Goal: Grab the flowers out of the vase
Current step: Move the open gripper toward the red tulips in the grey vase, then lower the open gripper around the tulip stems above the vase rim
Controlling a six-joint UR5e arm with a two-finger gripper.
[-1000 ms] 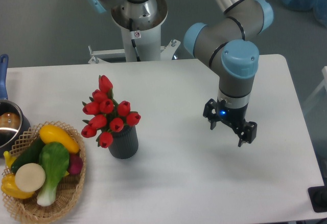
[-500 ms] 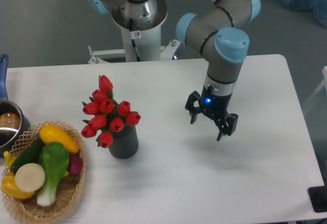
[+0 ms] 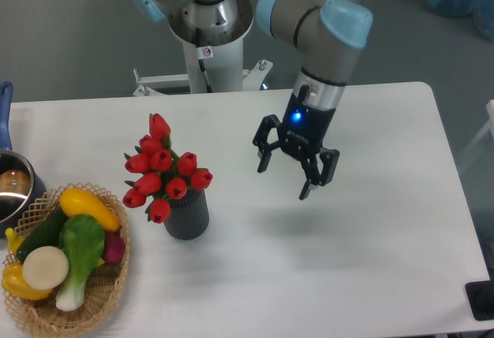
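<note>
Gripper (image 3: pixel 295 171) has been shifted left across the surface (image 3: pixel 370 245) toward the flowers (image 3: pixel 164 170), which are seated in the vase (image 3: pixel 187 216), untouched; jaws are spread wide and empty, so the approach is judged only partway done.

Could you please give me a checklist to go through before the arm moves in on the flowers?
1. Claw open: ok, its fingers are spread.
2. Claw empty: ok, nothing between the fingers.
3. Flowers in the vase: ok, not yet lifted.
4. Vase upright: ok, standing on the table.
5. Claw above the flowers: not ok, it hangs well off to their side.
6. Path from claw to flowers: ok, only bare table between them.
</note>
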